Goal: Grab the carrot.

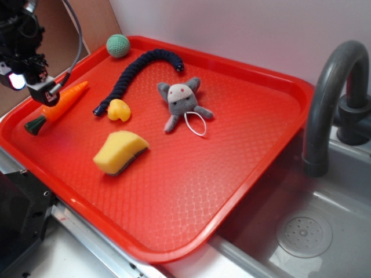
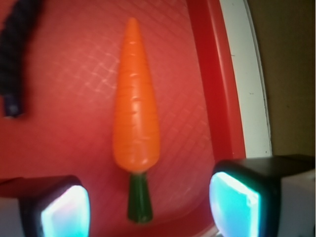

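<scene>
Carrot (image 2: 136, 106) was not yet grabbed: it lay flat on the red tray (image 1: 232, 174), close to the tray's left rim, with its dark green stub toward the near corner and its orange tip toward the back. Along that same rim, the gripper (image 1: 43, 92) hung over the thick part of the carrot. In the wrist view the two pale finger pads (image 2: 66, 212) stood wide apart at the bottom of the picture, one on each side of the green stub, with tray showing between each pad and the toy. So the hand was released and held nothing.

Reaching the carrot and lining up with it looked largely done, since the carrot ran straight between the pads. How high the pads sat above the tray could not be told from either view. What seemed left was to come down, if any gap remained, shut on the body and lift.

Further in from the left rim lay a dark braided rope (image 1: 136, 72), a small yellow duck (image 1: 119, 110) and a yellow sponge (image 1: 120, 152), all apart from the carrot. A green ball (image 1: 118, 46) sat by the tray's back corner, and a grey stuffed mouse (image 1: 182, 103) near the middle.
</scene>
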Robot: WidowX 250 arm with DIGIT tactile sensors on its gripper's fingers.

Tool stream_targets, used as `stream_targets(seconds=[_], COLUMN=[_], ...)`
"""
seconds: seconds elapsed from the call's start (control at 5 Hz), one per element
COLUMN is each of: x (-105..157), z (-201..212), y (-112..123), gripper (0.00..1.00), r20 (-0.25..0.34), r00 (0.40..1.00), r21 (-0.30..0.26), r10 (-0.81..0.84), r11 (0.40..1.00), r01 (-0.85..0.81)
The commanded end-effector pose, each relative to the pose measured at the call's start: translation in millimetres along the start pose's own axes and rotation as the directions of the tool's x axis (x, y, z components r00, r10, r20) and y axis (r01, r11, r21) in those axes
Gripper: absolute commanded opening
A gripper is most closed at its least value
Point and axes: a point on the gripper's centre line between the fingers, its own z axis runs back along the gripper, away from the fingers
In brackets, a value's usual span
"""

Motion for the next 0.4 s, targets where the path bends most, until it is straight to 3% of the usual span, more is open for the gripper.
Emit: stream_targets(seconds=[0.0, 0.2], x=[13, 21], z=[-32, -48], y=[4, -1], gripper=[1.0, 1.0], r20=[-0.045, -0.059], r00=[0.999, 0.998], r21=[-0.013, -0.04], r10=[0.0, -0.03], r11=[1.0, 0.999], r01=[-0.001, 0.028])
